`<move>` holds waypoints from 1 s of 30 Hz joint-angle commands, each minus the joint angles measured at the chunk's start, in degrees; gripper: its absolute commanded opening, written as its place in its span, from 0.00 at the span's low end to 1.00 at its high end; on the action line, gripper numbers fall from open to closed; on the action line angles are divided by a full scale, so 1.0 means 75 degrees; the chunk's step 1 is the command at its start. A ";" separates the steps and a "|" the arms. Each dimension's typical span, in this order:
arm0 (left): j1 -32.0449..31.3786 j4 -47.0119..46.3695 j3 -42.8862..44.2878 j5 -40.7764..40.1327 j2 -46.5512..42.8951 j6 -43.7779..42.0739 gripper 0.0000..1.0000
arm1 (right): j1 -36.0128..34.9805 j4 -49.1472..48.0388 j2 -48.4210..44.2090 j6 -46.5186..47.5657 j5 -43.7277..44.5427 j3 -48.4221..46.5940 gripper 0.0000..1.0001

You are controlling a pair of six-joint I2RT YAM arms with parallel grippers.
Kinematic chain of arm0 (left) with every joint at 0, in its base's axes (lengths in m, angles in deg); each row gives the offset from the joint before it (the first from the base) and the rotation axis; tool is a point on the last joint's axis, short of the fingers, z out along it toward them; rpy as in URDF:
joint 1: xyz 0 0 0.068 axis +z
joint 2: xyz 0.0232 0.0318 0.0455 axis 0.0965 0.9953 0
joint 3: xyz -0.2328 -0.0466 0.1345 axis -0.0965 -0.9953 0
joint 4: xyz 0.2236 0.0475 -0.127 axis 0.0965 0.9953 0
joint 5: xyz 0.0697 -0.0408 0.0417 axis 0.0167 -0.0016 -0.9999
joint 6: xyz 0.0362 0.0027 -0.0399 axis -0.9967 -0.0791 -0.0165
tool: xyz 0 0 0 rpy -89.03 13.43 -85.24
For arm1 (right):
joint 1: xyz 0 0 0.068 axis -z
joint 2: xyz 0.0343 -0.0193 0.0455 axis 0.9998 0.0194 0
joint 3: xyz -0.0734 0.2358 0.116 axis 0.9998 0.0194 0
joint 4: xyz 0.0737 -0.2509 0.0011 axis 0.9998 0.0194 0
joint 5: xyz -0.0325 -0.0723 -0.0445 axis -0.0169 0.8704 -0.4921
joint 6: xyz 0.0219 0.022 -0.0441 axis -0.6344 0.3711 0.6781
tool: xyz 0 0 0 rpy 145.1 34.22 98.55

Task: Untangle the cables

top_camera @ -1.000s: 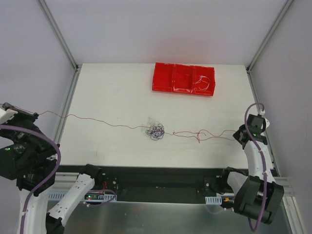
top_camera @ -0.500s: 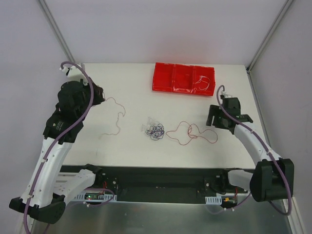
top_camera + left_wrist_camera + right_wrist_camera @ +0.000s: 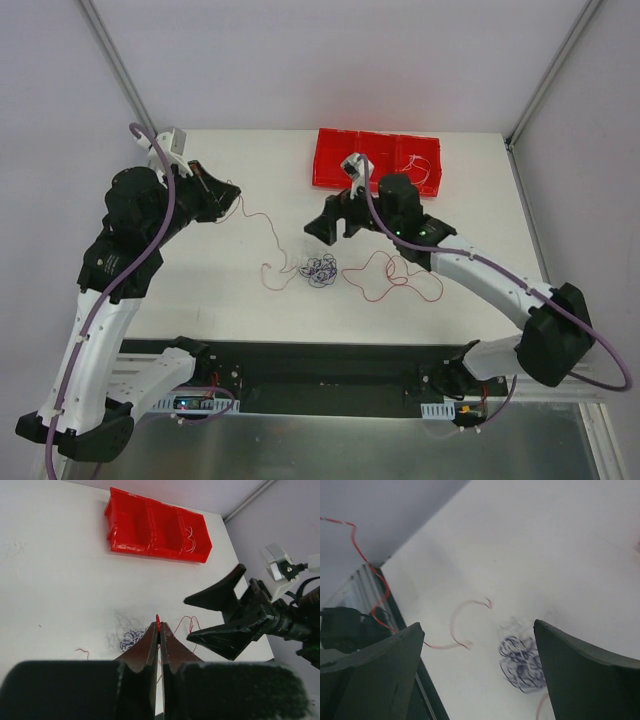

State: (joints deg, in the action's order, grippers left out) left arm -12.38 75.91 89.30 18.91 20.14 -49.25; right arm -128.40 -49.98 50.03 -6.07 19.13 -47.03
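The left gripper (image 3: 231, 191) is clenched on one end of the red cable (image 3: 272, 232), a red tip showing between its pressed fingers (image 3: 151, 639) in the wrist view. From there the cable hangs down to the table (image 3: 215, 310), and its slack now curls closer to the clump (image 3: 320, 268) than half a second ago. The right gripper (image 3: 330, 226) has swung in from the right side and now hovers just behind the purple-and-white clump, jaws spread wide and empty. Loose red loops (image 3: 385, 277) lie where they were, just right of the clump. The bin (image 3: 340, 165) has not moved, and a white cable (image 3: 420, 172) lies in its right compartment.
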 commanded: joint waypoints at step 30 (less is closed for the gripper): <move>0.0033 0.0043 0.0387 0.0288 0.0006 0.0340 0.00 | -0.1600 -0.4634 0.1809 -0.3771 -0.1370 -0.0047 0.28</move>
State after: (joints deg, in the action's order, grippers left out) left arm -12.38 77.07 91.36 24.53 21.47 -45.49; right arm -140.46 -82.81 67.43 -34.92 8.01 -49.20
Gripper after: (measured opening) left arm 0.004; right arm 0.400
